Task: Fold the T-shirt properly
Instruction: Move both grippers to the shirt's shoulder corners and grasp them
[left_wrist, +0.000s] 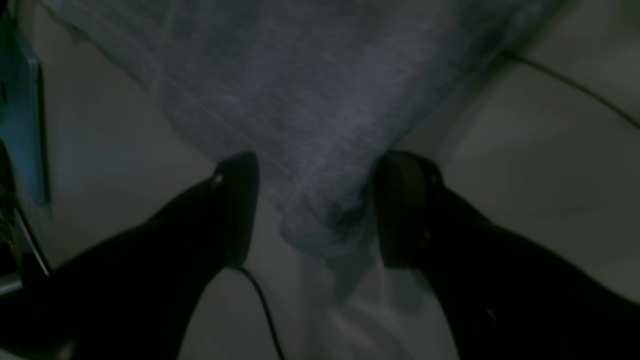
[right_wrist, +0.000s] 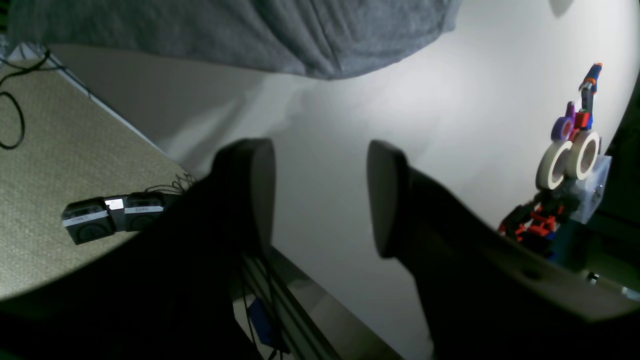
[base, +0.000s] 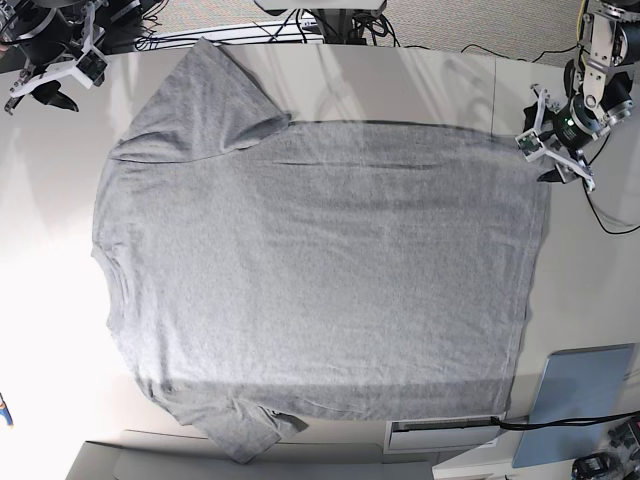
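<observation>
Nearest the base camera, at 5 o'clock, a pale blue-grey board (base: 583, 400) lies on the white desk (base: 420, 85), with a black cable running to its lower edge. The T-shirt (base: 320, 290) fills the middle of the desk, spread flat with its plain grey side up, collar toward 9 o'clock and hem toward 3 o'clock. One sleeve reaches toward 11 o'clock; the other is bunched at 7 o'clock on the desk's near edge.

At 2 o'clock the left claw (base: 556, 150) sits at the hem corner. Its wrist view shows the jaws part open with a grey corner of cloth lying loose between them, not pinched. At 10 o'clock the right claw (base: 52, 82) is off the cloth beyond the far sleeve, its jaws apart and holding nothing; its wrist view shows bare desk between them.

That view also shows beige carpet (right_wrist: 65, 150) beside the desk, small black boxes (right_wrist: 112, 215) on it, and rolls of tape (right_wrist: 567, 162) at 3 o'clock.
</observation>
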